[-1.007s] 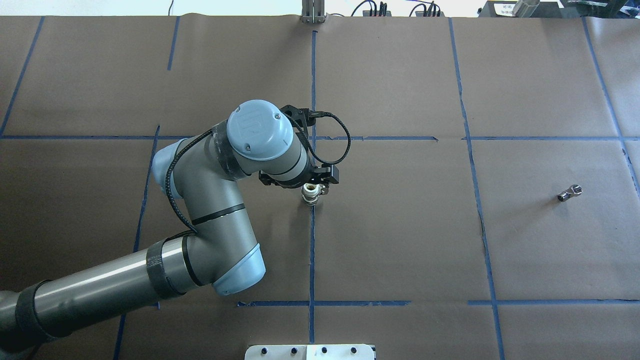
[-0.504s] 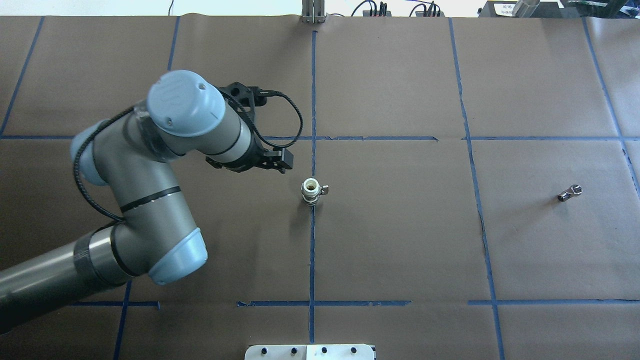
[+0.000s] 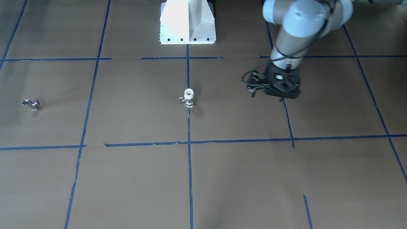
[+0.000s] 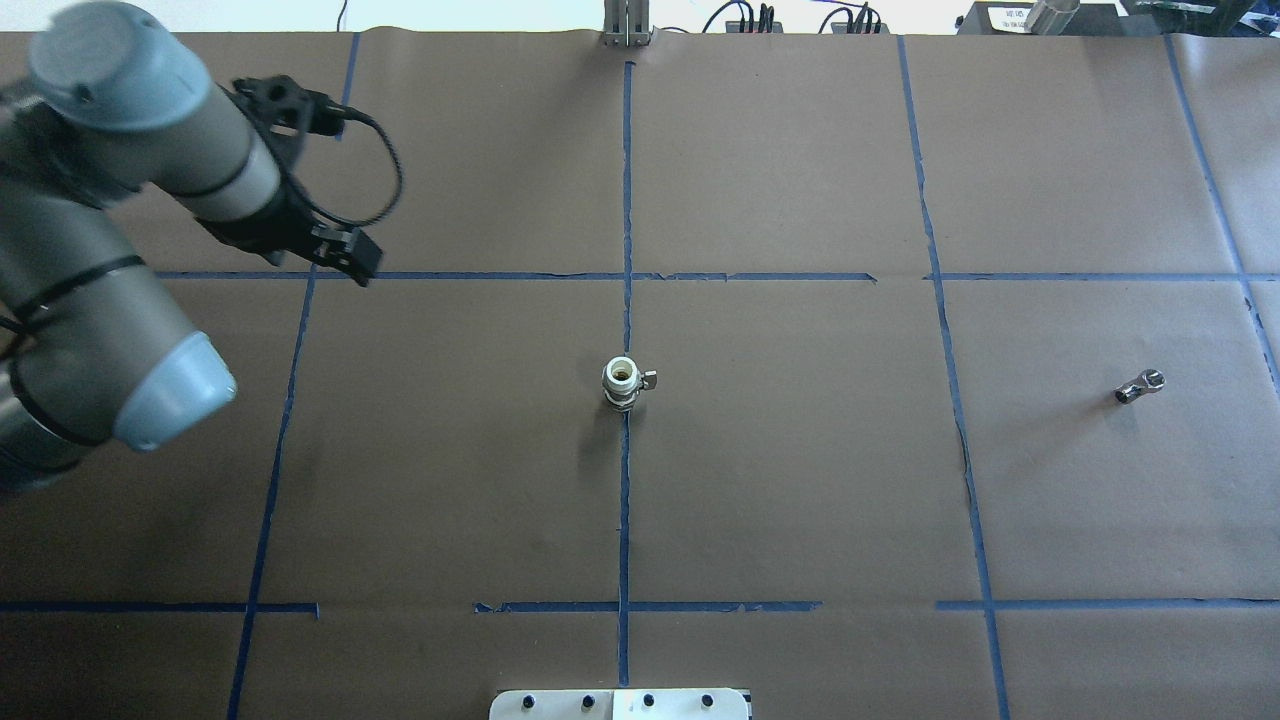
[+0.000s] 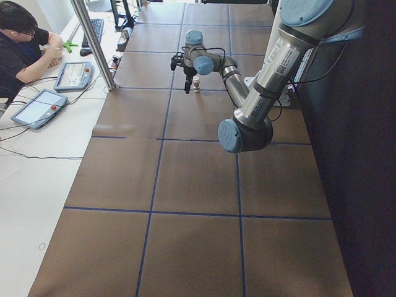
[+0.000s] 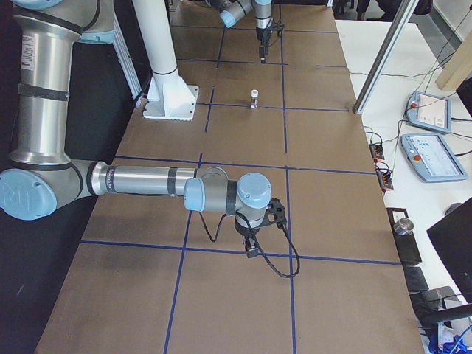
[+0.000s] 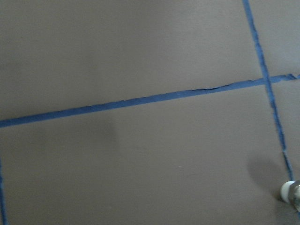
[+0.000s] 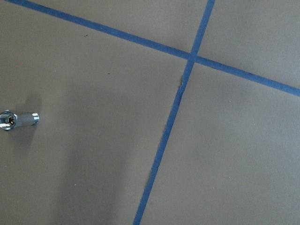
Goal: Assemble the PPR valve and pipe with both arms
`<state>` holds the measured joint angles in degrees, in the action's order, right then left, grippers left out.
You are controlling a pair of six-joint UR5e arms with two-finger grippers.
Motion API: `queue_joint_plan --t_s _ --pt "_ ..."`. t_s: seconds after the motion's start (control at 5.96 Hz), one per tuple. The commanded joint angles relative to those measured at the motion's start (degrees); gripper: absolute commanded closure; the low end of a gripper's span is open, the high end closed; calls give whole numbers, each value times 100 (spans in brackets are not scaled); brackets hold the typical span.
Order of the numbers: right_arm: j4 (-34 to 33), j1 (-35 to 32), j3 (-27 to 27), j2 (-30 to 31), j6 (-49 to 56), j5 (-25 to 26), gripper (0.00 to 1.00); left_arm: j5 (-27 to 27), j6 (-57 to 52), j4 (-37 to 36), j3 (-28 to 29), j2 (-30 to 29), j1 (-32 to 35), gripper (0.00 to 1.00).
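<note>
The PPR valve stands upright and alone at the table's centre, on a blue tape line; it also shows in the front view and at the lower right edge of the left wrist view. The pipe lies far to the right, also in the front view and the right wrist view. My left gripper hangs empty and open above the table, far left of the valve. My right gripper shows only in the exterior right view, hanging empty above the table, and I cannot tell whether it is open.
The white pedestal stands at the robot's side of the table. Blue tape lines grid the brown paper. A metal post and an operator at a side table with tablets are beyond the far edge.
My left gripper has let go of the valve and moved away to the left and farther back. The valve stays upright where it was. The pipe has not moved.
</note>
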<state>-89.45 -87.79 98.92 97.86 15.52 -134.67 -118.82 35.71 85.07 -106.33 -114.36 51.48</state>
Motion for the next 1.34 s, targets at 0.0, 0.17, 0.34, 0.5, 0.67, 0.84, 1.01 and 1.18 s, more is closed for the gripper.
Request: queue_joint_plan --t_s 0.0,0.17,0.34,0.5,0.67,0.84,1.01,1.18 --pt "50 95 4 -91 -49 -7 0 -857 -2068 -43 121 1016 1706 0" --pt "50 243 -4 -109 -40 2 0 -1314 -3460 -61 365 1647 2551 0" --pt "50 392 -4 -257 -353 2 0 -1702 -4231 -17 768 2158 3308 0" --pt "50 420 13 -397 -731 -7 0 -2045 -4430 53 929 2625 3933 0" --pt "59 577 135 -425 -1256 -85 0 -2092 -4424 62 843 2838 4044 0" --pt "799 1083 162 -408 -2375 -190 0 -2179 -4371 71 860 2840 4036 0" --pt "2033 1732 145 -355 -3866 -78 0 -2198 -4380 71 834 2840 4036 0" --pt "2559 2321 145 -329 -4516 401 0 -2198 -4371 71 834 2832 4036 0"
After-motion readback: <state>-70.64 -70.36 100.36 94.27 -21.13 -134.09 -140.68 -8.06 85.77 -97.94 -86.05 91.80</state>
